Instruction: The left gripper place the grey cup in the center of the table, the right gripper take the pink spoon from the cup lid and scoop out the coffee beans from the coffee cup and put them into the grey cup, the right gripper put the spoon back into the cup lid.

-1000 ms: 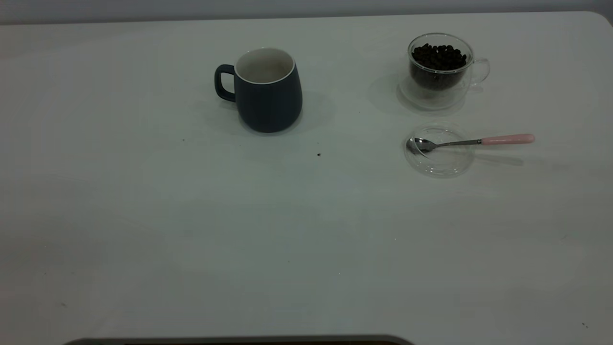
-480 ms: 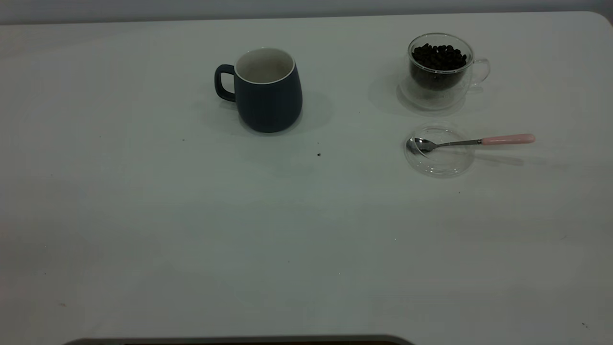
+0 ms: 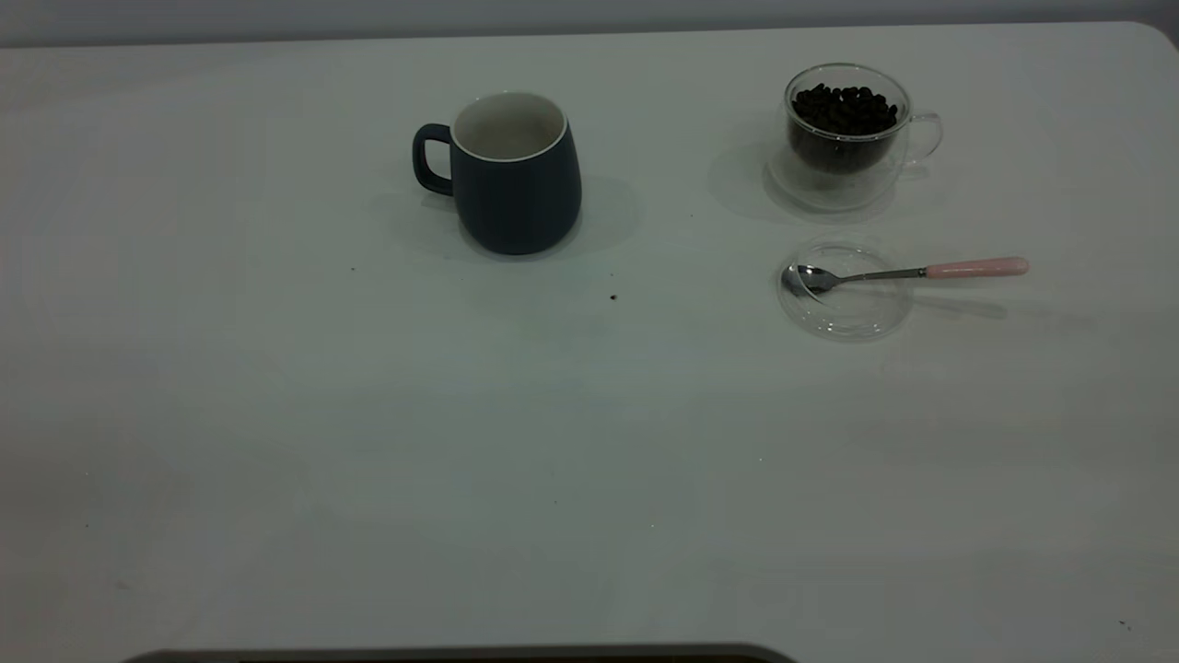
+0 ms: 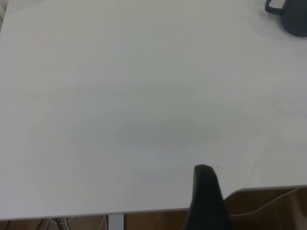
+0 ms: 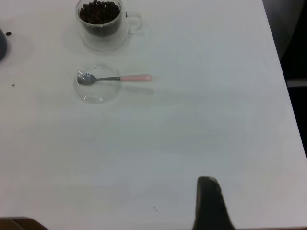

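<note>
Exterior view showed the grey cup (image 3: 516, 175) standing upright on the white table (image 3: 368, 442), somewhat left of the middle and toward the far edge. It was a rounded, dark blue-grey mug with a white inside, a thin white rim and a loop handle turned to the view's left. Nothing could be seen inside it. No brand, label or writing could be read on it or on anything else.

Well apart to its right stood the coffee cup (image 3: 852, 138), clear and double-walled, its handle to the right, with a heap of dark coffee beans (image 3: 845, 108) in the inner bowl. Just in front of it lay the cup lid (image 3: 843, 293), a shallow clear disc. The pink spoon (image 3: 907, 272) rested with its metal bowl inside the lid and its pale pink handle reaching out over the rim to the right. A few dark specks dotted the tabletop.

Neither arm appeared in the exterior view. Each wrist view showed only one dark fingertip, of the left gripper (image 4: 207, 201) and the right gripper (image 5: 209, 203), near the table's edge, so whether either pincer was open or closed could not be told.
</note>
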`<action>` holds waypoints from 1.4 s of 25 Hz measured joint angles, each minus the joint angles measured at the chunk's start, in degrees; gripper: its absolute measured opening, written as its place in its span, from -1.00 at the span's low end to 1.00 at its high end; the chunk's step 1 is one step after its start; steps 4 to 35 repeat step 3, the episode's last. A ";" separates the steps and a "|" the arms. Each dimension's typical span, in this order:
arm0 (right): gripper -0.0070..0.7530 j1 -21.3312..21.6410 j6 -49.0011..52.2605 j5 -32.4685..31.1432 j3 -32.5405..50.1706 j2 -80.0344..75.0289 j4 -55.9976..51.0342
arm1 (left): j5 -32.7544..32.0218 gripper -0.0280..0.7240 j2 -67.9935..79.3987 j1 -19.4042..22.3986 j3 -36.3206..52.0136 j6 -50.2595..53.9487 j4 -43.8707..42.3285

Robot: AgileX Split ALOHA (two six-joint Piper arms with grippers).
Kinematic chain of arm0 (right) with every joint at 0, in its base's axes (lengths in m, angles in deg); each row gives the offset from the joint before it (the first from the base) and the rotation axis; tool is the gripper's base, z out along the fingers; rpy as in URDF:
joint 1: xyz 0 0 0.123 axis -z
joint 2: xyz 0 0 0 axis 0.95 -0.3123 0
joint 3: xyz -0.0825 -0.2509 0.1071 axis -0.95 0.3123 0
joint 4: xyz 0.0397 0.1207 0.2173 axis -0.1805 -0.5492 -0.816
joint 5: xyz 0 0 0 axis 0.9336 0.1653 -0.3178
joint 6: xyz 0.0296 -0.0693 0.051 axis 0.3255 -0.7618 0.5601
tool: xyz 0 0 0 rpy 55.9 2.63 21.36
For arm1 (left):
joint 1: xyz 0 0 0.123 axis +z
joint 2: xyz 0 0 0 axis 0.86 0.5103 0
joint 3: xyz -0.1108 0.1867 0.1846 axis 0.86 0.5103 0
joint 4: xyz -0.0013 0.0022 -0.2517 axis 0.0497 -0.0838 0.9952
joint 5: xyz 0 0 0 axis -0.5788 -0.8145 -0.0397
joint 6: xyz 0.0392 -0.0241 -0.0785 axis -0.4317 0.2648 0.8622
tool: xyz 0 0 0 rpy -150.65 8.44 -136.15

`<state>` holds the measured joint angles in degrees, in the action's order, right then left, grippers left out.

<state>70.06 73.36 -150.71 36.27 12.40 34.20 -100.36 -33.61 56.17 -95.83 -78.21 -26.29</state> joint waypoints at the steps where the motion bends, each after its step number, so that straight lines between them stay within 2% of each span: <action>1: 0.39 0.00 0.00 0.00 0.00 0.00 0.00 | 0.00 0.63 0.00 0.00 0.00 0.00 0.00; 35: 0.39 0.00 0.00 0.00 0.00 0.00 0.00 | 0.00 0.63 0.00 0.00 0.00 0.00 0.00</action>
